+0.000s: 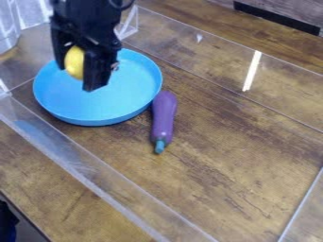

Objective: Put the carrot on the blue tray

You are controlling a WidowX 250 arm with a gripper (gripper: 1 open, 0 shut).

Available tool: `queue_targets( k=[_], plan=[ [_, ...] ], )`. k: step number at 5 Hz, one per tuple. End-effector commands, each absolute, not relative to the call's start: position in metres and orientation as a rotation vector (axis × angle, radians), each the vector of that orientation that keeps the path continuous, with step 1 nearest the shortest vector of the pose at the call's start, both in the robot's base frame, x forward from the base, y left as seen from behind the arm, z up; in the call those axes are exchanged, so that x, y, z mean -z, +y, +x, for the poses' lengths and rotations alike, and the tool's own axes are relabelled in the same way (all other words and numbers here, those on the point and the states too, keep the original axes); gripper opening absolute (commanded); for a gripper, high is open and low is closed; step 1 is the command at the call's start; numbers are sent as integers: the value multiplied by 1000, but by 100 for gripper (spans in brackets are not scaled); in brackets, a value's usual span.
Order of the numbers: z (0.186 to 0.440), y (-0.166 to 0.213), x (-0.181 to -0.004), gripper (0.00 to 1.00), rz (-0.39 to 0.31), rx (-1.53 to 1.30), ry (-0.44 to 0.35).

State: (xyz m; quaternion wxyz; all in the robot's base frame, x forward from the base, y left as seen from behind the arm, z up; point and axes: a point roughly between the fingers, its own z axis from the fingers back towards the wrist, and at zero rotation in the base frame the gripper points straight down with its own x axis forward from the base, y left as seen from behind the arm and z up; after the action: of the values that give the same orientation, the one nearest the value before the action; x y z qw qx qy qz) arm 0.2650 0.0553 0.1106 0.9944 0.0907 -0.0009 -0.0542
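The carrot (75, 62), a small yellow lemon-shaped toy, hangs between the black fingers of my gripper (79, 66), which is shut on it. The gripper points down and hovers over the left part of the blue tray (127, 99), a round shallow plate on the wooden table. The carrot is lifted clear of the tray's floor. The arm above the gripper hides part of the tray's far rim.
A purple eggplant (163, 119) with a green stem lies on the table just right of the tray. A clear plastic sheet edge runs diagonally along the front left. Dark objects sit at the back edge.
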Motion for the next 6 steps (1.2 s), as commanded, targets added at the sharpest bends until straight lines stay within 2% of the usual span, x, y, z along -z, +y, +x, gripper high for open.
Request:
queue_targets(
  k=[1, 2, 4, 6],
  plan=[
    [264, 64, -114, 0, 206, 86, -47],
    [266, 64, -107, 0, 213, 94, -42],
    [264, 80, -108, 0, 224, 33, -26],
    [262, 98, -119, 0, 233, 42, -20]
  ],
)
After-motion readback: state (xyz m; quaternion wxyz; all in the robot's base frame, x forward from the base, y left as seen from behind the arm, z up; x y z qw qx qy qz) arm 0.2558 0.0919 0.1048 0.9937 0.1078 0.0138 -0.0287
